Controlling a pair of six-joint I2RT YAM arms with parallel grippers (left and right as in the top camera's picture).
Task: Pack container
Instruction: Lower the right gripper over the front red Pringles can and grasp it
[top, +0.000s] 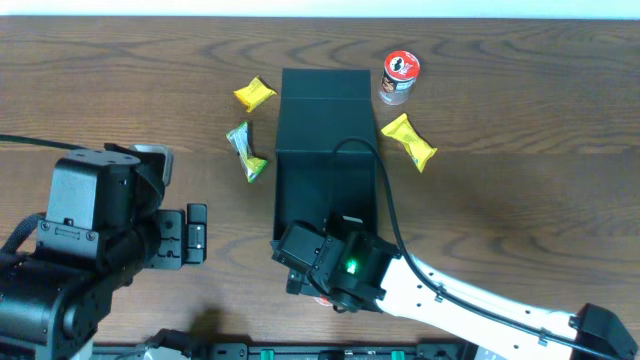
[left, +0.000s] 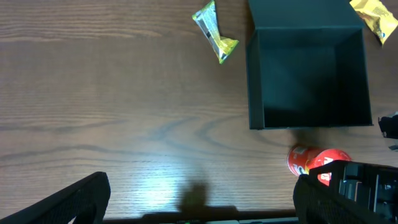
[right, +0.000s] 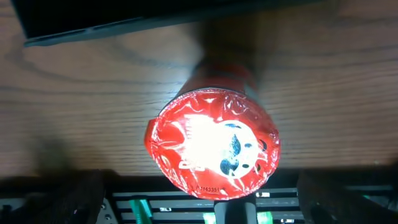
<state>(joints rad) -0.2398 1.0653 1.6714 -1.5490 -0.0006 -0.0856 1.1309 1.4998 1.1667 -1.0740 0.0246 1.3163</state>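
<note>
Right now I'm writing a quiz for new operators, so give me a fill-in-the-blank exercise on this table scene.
1. The dark teal box is open and holds ___.
2. One red chip can stands ___ beside the box's flap.
3. A second red chip can sits ___ the box, by its near wall.
4. Two yellow snack packets lie out; the third packet is mostly ___.

Missing words: nothing; upright; outside; green.
</note>
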